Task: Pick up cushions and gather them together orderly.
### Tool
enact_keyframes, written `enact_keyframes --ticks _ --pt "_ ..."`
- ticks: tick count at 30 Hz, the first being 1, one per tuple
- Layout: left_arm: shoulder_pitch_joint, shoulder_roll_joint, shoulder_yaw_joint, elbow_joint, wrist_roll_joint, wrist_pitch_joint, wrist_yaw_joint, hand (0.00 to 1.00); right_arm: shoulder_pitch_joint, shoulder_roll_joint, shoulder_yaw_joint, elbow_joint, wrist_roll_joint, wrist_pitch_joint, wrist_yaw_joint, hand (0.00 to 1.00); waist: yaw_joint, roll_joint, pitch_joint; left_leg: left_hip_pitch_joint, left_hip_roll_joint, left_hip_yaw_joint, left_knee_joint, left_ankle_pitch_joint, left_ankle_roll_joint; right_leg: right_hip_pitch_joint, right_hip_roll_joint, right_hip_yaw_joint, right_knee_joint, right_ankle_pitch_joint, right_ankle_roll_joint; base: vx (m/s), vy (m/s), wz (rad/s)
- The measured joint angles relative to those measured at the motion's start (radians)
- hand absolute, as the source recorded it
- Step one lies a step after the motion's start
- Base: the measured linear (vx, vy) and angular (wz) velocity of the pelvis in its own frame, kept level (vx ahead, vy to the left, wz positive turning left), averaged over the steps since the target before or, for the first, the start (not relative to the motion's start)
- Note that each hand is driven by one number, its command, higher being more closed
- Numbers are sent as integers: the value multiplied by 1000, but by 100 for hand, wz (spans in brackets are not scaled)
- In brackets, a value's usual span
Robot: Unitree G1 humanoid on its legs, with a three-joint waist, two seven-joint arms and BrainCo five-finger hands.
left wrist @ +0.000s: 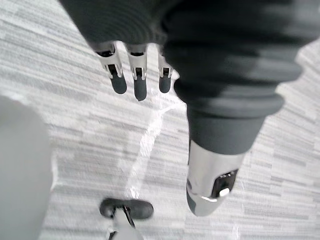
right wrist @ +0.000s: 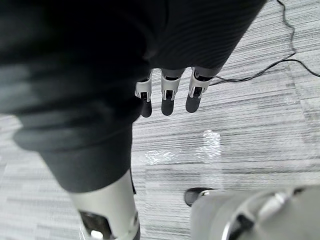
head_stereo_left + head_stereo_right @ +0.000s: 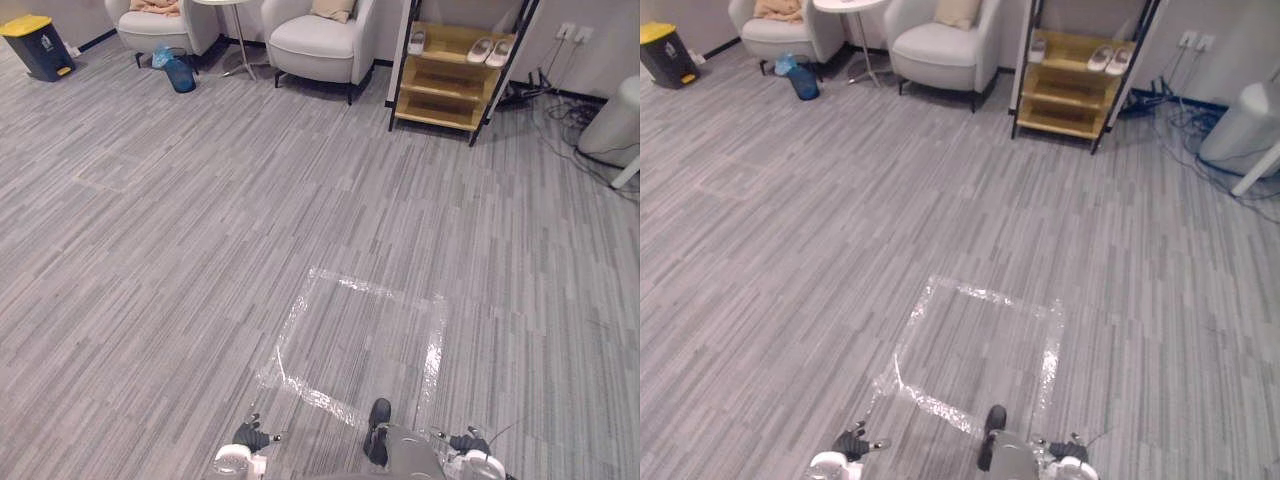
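Far across the grey floor (image 3: 180, 230), we see a dark bin (image 3: 38, 45) with its yellow lid down, contents hidden, and a blue basket (image 3: 180, 75) lined with a plastic bag by the left armchair (image 3: 165, 28). A wooden shelf rack (image 3: 445, 90) carries pale slippers (image 3: 492, 50) on its top shelf. One beige cushion (image 3: 333, 9) leans against the back of the right armchair (image 3: 315, 45); a peach blanket (image 3: 155, 6) lies rumpled on the left one. Our left robot hand (image 1: 139, 82) and right robot hand (image 2: 167, 97) hang straight-fingered, holding nothing.
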Motion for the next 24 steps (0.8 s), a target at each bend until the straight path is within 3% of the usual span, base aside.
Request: enact_keyframes --ticks 1,2,3,4,6,7,9,10,11,13,15,17,18,19,20,22,24 --pt "-2 0 0 -1 1 -1 0 0 -2 -1 0 0 1 2 -1 0 5 4 1 -50 15 -6 112 -13 6 37 16 0 -27 -7 -8 396 -128 -16" --pt "-8 -1 2 -13 1 -6 0 0 1 -2 -1 6 1 4 -3 0 12 2 10 -122 20 2 243 -64 21 108 36 10 -76 -11 -12 391 -78 -20" --pt "-12 2 -8 -28 6 -7 0 0 1 -1 -1 10 2 5 -7 0 15 -13 20 -189 5 29 270 -108 48 174 42 24 -120 -14 -10 392 -64 -24" --pt "-13 6 -19 -37 7 -8 1 0 -1 1 -1 8 3 5 -8 0 18 -12 21 -218 -5 47 251 -122 59 197 42 29 -135 -16 -8 368 -28 -34" --pt "-14 5 -36 -48 6 -8 0 0 -10 1 -1 2 4 4 -10 0 24 -12 21 -286 -54 81 62 -140 69 241 39 57 -164 -14 7 302 39 -50" --pt "-18 2 -43 -56 6 -7 0 0 -26 2 -2 -2 4 0 -11 0 28 -8 21 -313 -96 77 -116 -124 72 252 29 83 -166 -31 21 337 127 -62" --pt "-19 3 -56 -61 6 -8 0 0 -25 9 -3 -1 4 -5 -15 0 51 -18 21 -295 -168 62 -356 63 64 277 -2 137 -186 -51 53 351 152 -66" --pt "-16 6 -57 -60 7 -8 1 0 -16 20 4 -1 3 -4 -17 0 65 -27 9 -258 -195 80 -411 79 88 298 -17 160 -209 -50 81 439 135 -32" --pt "-26 5 -57 -55 7 -7 1 0 -13 25 9 1 2 -3 -17 0 60 -25 1 -253 -219 83 -404 80 129 312 -39 161 -231 -40 108 470 116 -8" --pt "-31 10 -47 -54 7 -7 -1 0 -3 25 7 7 1 6 -15 0 64 -36 10 -248 -233 97 -363 46 171 339 -61 159 -242 -36 127 425 105 -4" --pt "-20 14 -22 -39 -2 -5 -4 0 -13 18 5 6 -11 5 -11 0 68 -24 9 -172 -228 116 -395 -2 169 297 -74 170 -66 -83 197 356 103 -37" --pt "-17 30 -25 -26 -3 -5 -14 0 -22 20 5 4 -41 5 -5 0 68 -25 12 -46 -239 152 -480 -8 179 159 -140 130 331 -102 241 312 122 -37" --pt "-16 37 -27 -22 -3 -5 -17 0 -28 22 5 4 -42 5 -3 0 67 -32 12 -18 -249 154 -495 -10 182 132 -171 98 414 -111 230 329 87 -4" --pt "-12 45 -34 -17 -2 -4 -17 0 -22 21 5 4 -47 6 -1 0 55 -33 13 28 -263 155 -521 -11 184 110 -223 28 496 -133 196 339 39 10" --pt "-11 45 -36 -15 -2 -2 -17 0 -21 17 5 5 -62 7 -1 0 49 -38 10 64 -259 154 -541 -12 184 98 -243 -41 497 -160 161 279 3 10" --pt "-9 55 -35 -15 -2 -1 -17 0 -25 18 6 5 -77 7 -1 0 47 -27 11 79 -246 147 -549 -12 184 72 -233 -90 424 -178 153 271 -58 10" --pt "-11 61 -36 -16 -2 2 -16 0 -29 17 5 4 -77 8 -1 0 38 -27 14 93 -225 133 -549 -14 180 55 -194 -108 254 -159 141 268 -114 19"
